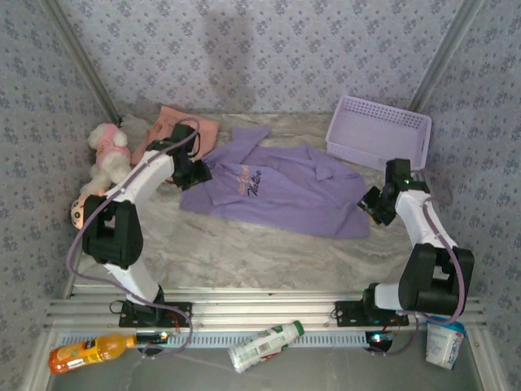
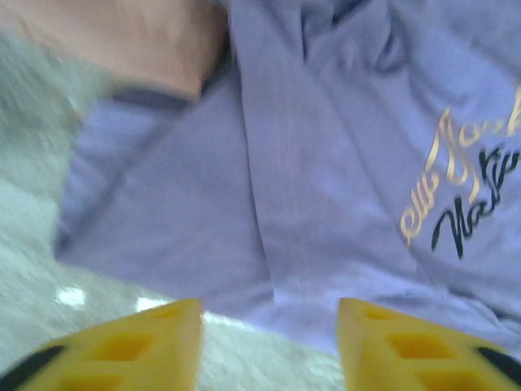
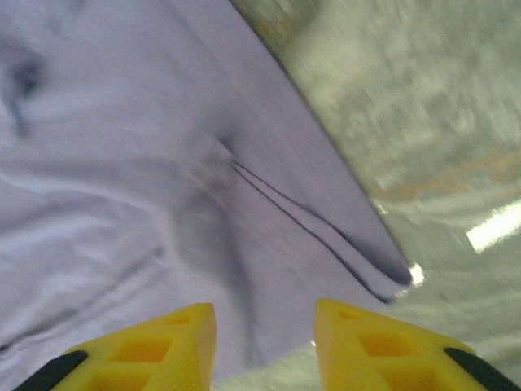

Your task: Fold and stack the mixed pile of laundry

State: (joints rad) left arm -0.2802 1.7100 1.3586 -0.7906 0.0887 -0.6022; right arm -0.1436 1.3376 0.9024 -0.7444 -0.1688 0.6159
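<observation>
The left gripper (image 2: 269,330) and right gripper (image 3: 264,334) are seen half-open over the lavender shirt (image 2: 326,163), nothing pinched. Pink shorts (image 2: 138,41) are cut off upper left, blurry too.

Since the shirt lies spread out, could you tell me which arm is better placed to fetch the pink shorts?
Likely the left: the left gripper sits at the left edge of the shirt, beside the shorts, whose corner shows in its wrist view. The right gripper is across the shirt, by its right edge.
</observation>
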